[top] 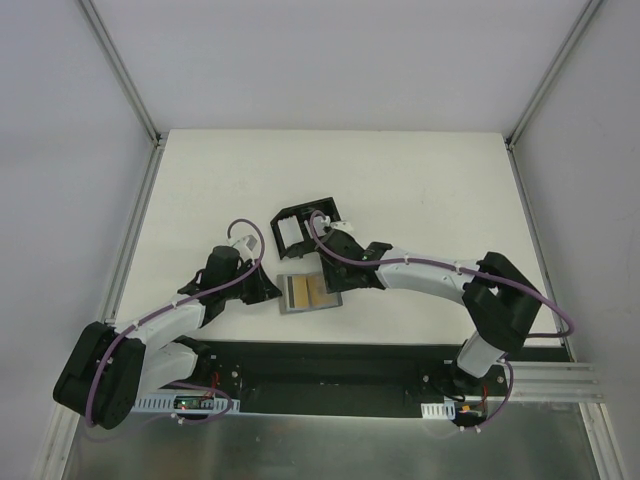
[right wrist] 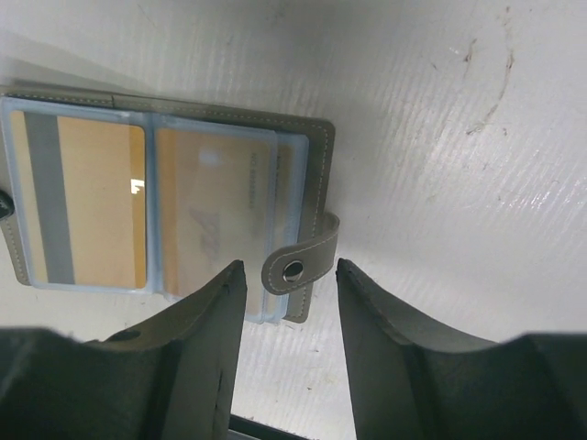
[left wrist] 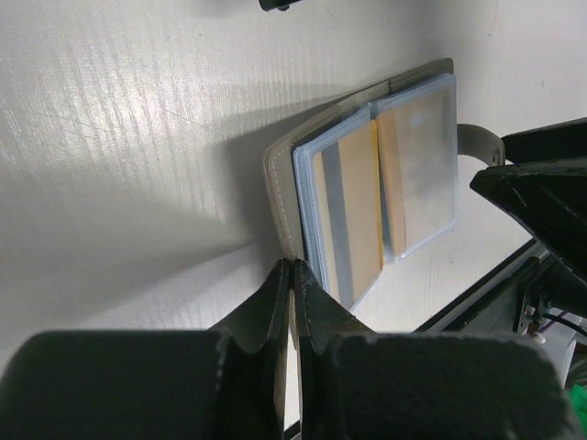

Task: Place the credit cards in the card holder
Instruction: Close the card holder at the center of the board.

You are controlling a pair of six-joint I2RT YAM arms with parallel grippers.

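The grey card holder (top: 308, 293) lies open on the table between my two arms. Its clear sleeves hold two gold-yellow credit cards (right wrist: 87, 197) (right wrist: 215, 215), which also show in the left wrist view (left wrist: 358, 206) (left wrist: 417, 170). My left gripper (left wrist: 293, 268) is shut on the left edge of the card holder's grey cover (left wrist: 280, 197). My right gripper (right wrist: 291, 275) stands open just above the holder's other side. The closing tab (right wrist: 298, 259) with its metal snap curls up between the two fingers, touching neither.
A black plastic tray (top: 318, 212) stands just behind the holder, with whitish rectangles in it. The right arm (top: 420, 272) reaches across the table's middle. A black base plate (top: 330, 365) runs along the near edge.
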